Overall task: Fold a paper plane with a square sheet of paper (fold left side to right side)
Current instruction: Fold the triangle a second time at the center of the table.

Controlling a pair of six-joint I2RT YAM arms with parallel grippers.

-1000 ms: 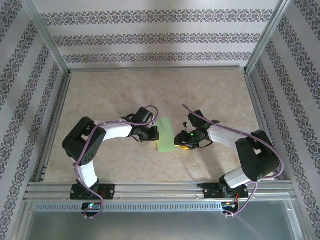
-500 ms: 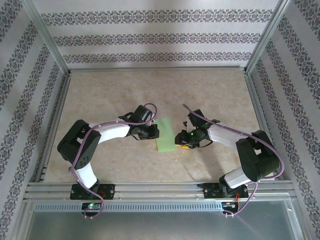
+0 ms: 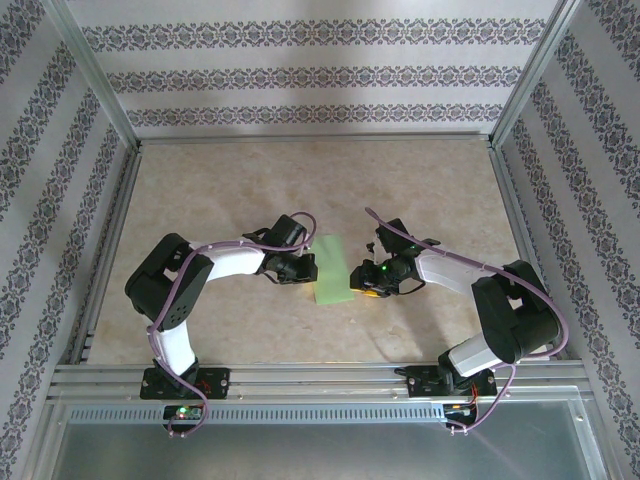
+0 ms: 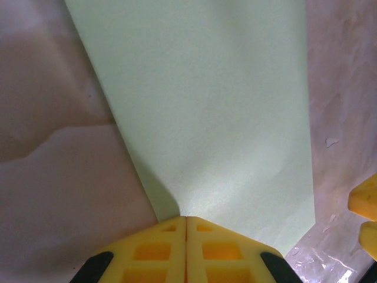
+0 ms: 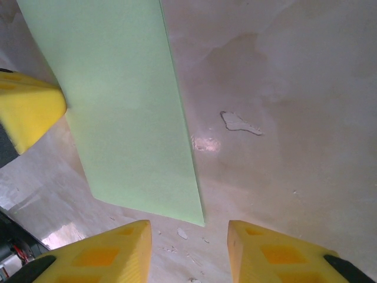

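As it lies now, the square sheet of paper is a narrow light-green strip. It rests flat on the table, a little nearer than the middle. Its long sides run far to near, and the near end leans slightly right. The left wrist view shows its surface smooth and unmarked, with a dark shadow along one long edge close to the fingertips.

The left gripper sits at the strip's left long edge, about midway along it. Its yellow fingers are pressed together with only a thin seam between them, and their tips meet the paper's edge. Whether any paper is caught in that seam I cannot tell.

The right gripper is on the opposite side, just beside the strip's right edge and toward its near end. Its yellow fingers are spread, with bare table showing in the gap. A corner of the paper lies just ahead of that gap, touching neither finger.

The table is a mottled beige, and a small pale chip marks it to one side of the paper in the right wrist view. The left arm and the right arm bend inward from their bases at the near edge, each trailing a purple cable. Aluminium rails frame the table, and striped floral wallpaper covers the walls on the left, right and far sides.
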